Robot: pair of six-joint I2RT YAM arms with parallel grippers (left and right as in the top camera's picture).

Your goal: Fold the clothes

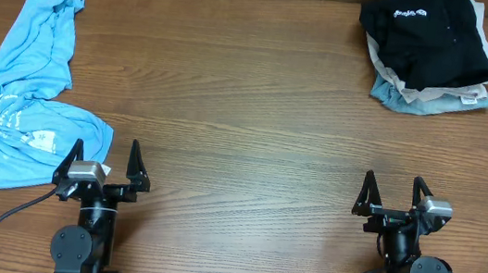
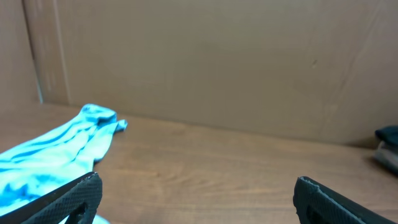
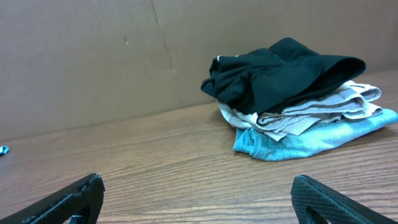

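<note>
The black shirt with small white logos lies loosely folded on top of a stack at the far right of the table. It also shows in the right wrist view, well ahead of the fingers. My left gripper is open and empty near the front edge, far from the stack; its wrist view shows bare wood between the fingers. My right gripper is open and empty at the front right, with bare wood between its fingers.
Under the black shirt lie a folded beige garment and a grey-blue one. A crumpled light blue shirt is spread at the left, lower than the left gripper. A cardboard wall stands behind the table.
</note>
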